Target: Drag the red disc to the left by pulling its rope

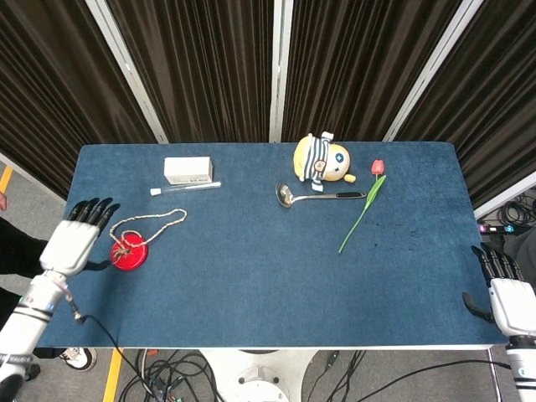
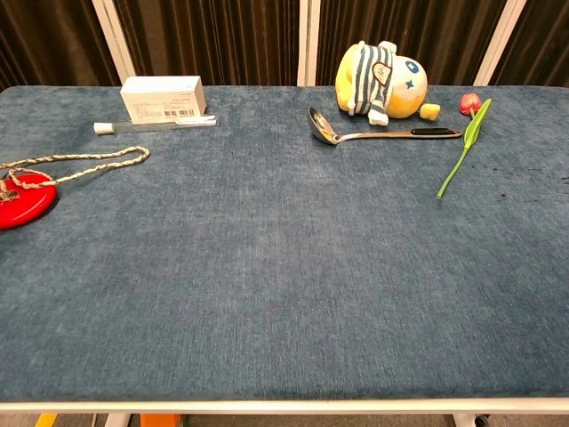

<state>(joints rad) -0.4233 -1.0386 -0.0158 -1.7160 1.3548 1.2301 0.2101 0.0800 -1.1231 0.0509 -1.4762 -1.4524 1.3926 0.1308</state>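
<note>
Found near the left edge of the blue felt-covered table (image 1: pixel 251 276): flat round red disc (image 1: pixel 129 253), with its braided beige rope (image 1: pixel 151 223) lying slack in a loop trailing to the right, away from the pull direction. Left white robotic hand (image 1: pixel 74 244) hovering just left of the disc, fingers spread, grasping nothing. Right white robotic hand (image 1: pixel 507 297) parked off the right table edge, fingers apart, likewise empty. Judged as the end of the drag, rope released and disc near its leftward limit. Called for next, if more travel were wanted: regrasping the rope's far loop and drawing it leftward past the disc.
</note>
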